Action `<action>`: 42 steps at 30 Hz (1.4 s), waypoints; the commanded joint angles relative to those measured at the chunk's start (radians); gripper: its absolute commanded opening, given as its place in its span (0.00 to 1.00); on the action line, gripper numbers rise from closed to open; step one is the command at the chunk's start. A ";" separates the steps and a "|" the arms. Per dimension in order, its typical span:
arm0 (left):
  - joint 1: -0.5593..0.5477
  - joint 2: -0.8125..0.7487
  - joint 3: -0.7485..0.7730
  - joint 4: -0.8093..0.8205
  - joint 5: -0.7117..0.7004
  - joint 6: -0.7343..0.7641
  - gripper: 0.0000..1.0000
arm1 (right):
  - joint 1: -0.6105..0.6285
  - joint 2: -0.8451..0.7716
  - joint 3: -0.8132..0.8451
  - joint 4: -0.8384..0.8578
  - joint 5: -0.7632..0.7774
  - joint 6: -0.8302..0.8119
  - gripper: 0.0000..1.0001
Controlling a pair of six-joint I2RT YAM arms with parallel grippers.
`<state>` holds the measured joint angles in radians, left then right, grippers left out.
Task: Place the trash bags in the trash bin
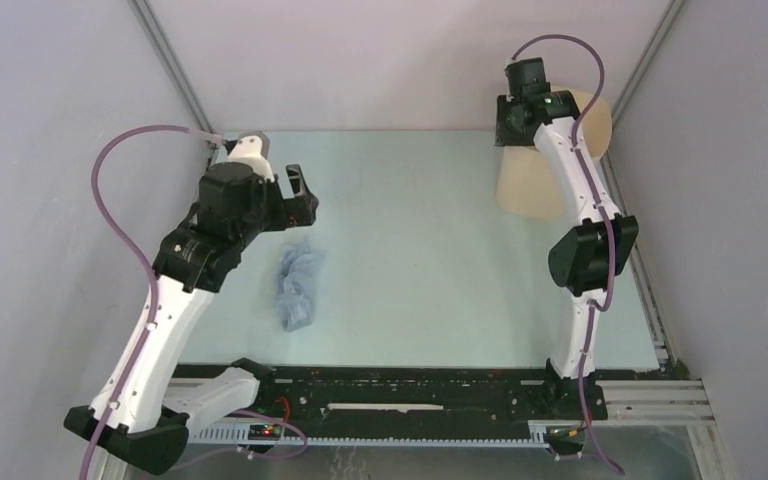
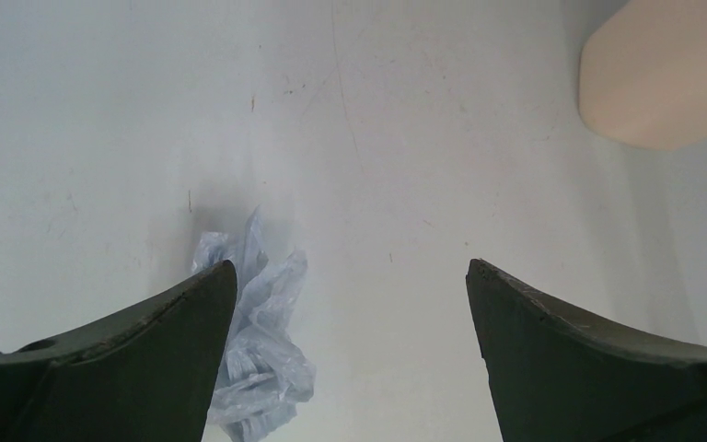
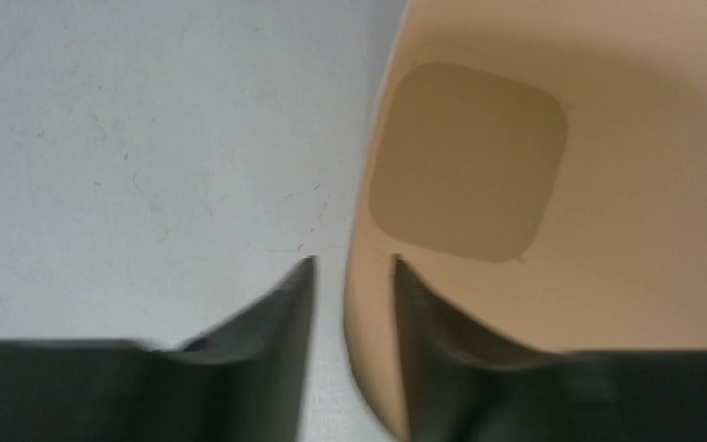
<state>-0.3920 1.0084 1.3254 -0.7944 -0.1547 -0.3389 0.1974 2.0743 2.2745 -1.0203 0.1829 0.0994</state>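
Beside one trash bag [image 1: 300, 285], left end effector [image 2: 350, 267] gapes; right end effector [image 3: 353, 261], apart, straddles one trash bin [image 3: 608, 304] rim.

The left arm [image 1: 160, 320] leans forward with its elbow bent. The left gripper [image 2: 350, 276] points more forward than down, its fingers spread wide. The right arm [image 1: 588, 200] stretches far forward, nearly straight. The right gripper [image 3: 354, 267] points down, its fingers only narrowly apart.

I work in a robotics lab cell: plain grey wall panels [image 1: 50, 100], bare aluminium frame struts [image 1: 170, 60], a pale blue tabletop [image 1: 440, 200], a black mounting rail [image 1: 410, 392] along its near edge.
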 commanded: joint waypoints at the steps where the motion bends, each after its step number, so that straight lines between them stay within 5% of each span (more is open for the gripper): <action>1: -0.006 0.017 0.078 0.011 -0.019 0.002 1.00 | 0.018 -0.068 -0.023 0.002 -0.024 -0.020 0.32; 10: -0.004 0.055 0.098 -0.113 -0.191 -0.129 1.00 | 0.085 -0.207 -0.134 -0.025 -0.071 -0.035 0.02; 14: -0.001 0.068 0.095 -0.168 -0.254 -0.170 1.00 | 0.093 -0.287 -0.213 -0.025 -0.154 -0.042 0.00; 23: 0.127 0.097 -0.131 -0.135 0.082 -0.243 1.00 | 0.102 -0.383 -0.385 0.010 -0.183 -0.098 0.00; 29: 0.150 0.189 -0.239 -0.110 0.102 -0.193 1.00 | 0.106 -0.435 -0.462 0.031 -0.111 -0.122 0.00; 33: 0.150 0.304 -0.255 -0.083 0.113 -0.151 0.99 | 0.103 -0.457 -0.471 0.027 -0.129 -0.104 0.24; 37: 0.148 0.412 -0.238 -0.090 0.102 -0.103 0.88 | 0.131 -0.476 -0.461 -0.003 -0.134 -0.083 0.50; 42: 0.124 0.449 -0.220 -0.093 0.077 -0.078 0.65 | 0.188 -0.485 -0.417 -0.102 -0.028 -0.030 0.64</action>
<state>-0.2504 1.4628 1.0893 -0.8993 -0.0647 -0.4644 0.3405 1.6325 1.8004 -1.0447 0.0746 0.0254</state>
